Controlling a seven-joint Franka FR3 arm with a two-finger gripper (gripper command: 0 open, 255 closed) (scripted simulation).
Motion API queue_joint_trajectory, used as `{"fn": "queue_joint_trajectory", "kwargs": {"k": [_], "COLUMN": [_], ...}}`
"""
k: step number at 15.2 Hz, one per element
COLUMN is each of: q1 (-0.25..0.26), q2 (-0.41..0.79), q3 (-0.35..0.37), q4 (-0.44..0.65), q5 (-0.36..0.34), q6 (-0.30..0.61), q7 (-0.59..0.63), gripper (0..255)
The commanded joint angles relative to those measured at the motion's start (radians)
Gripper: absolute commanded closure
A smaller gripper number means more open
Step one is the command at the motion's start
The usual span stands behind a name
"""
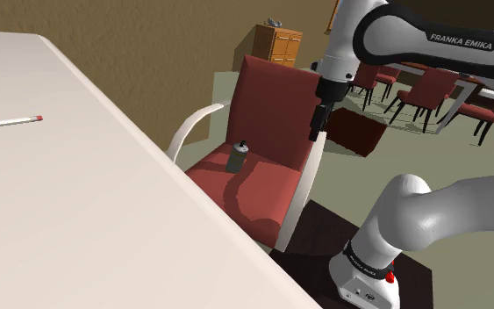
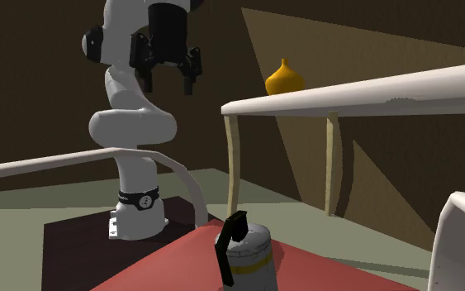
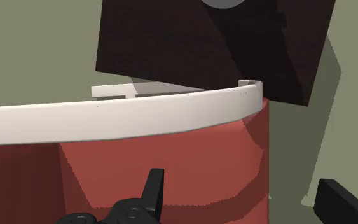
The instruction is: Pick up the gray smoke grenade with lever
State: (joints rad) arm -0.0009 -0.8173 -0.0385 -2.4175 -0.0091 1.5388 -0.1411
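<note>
Fingers spread wide apart, clasping nothing, high over the red chair's white armrest. Well below, the gray smoke grenade stands upright on the seat, black lever alongside. That open stance looks readied for a sideways shift, then a descent around it.
</note>
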Motion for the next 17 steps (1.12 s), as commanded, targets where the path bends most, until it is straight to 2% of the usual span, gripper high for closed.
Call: {"fn": "queue_joint_trajectory", "kwargs": {"k": [1,9,17], "q1": [0.0,-0.003,0.006], "q2": [0.0,0.233,0.51], "q3": [0.0,-0.038,-0.076], "q4": [0.0,-0.003,0.087], "q5": [0.0,0.029,0.09], "q6": [0.0,0.295,0.539], "q7": [0.0,-0.004,-0.032], "gripper": [0,0,0]}}
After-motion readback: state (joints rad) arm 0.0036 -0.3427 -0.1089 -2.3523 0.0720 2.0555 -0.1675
